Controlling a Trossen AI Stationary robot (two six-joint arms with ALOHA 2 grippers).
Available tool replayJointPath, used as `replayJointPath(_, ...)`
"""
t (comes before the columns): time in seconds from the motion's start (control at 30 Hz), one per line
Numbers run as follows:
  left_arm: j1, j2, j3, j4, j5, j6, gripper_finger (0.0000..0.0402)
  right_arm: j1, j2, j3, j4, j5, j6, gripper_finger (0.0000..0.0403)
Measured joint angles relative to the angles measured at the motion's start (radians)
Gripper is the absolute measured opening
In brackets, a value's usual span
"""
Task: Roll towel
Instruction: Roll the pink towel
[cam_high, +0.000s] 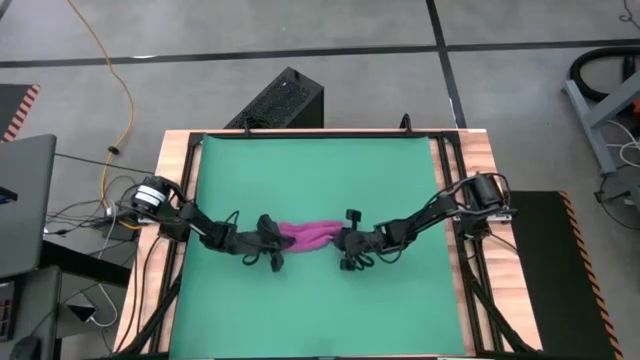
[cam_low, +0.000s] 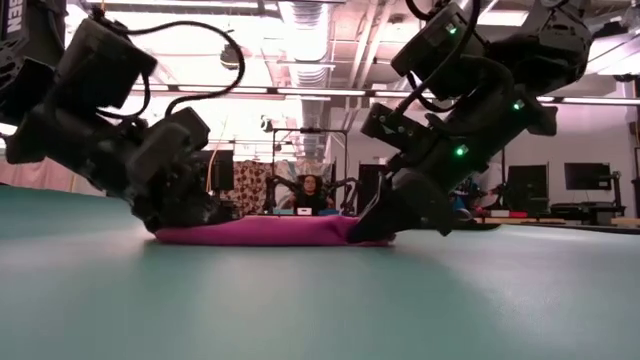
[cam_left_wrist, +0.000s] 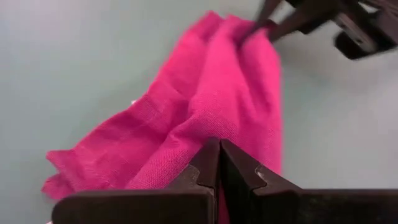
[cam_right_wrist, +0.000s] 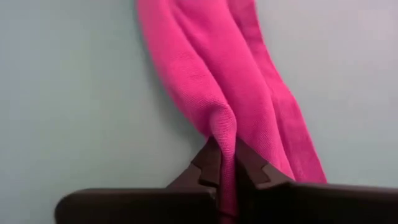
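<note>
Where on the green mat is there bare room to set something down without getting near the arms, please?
The green mat is bare across its far half, up to the black box, and along the near strip below the arms. The middle band is crowded: the right gripper pinches an end of the towel and the left gripper is over the other end, shut and empty, arms reaching in from both sides.
</note>
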Motion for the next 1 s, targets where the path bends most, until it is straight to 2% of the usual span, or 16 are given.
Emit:
replayJointPath(0.17, -0.047, -0.046, -0.001, 0.090, 0.064, -0.005, 0.0000, -0.005, -0.065, -0.004, -0.061, -0.108, 0.117, 0.0018)
replayJointPath(0.43, -0.067, -0.205, -0.002, -0.045, 0.018, -0.002, 0.0000, -0.045, -0.204, -0.007, -0.210, -0.247, 0.313, 0.0017)
replayJointPath(0.6, -0.066, -0.264, -0.002, -0.073, 0.006, 0.043, 0.0000, -0.081, -0.224, -0.005, -0.231, -0.353, 0.419, 0.0017)
replayJointPath(0.73, -0.066, -0.286, 0.022, -0.078, 0.016, 0.094, 0.0000, -0.110, -0.225, -0.004, -0.289, -0.381, 0.544, 0.0017)
replayJointPath(0.87, -0.071, -0.286, 0.095, -0.224, 0.058, 0.143, 0.0000, -0.126, -0.232, -0.004, -0.294, -0.390, 0.595, 0.0017)
replayJointPath(1.0, -0.096, -0.285, 0.178, -0.437, -0.038, 0.213, 0.0000, -0.129, -0.265, -0.004, -0.297, -0.416, 0.640, 0.0017)
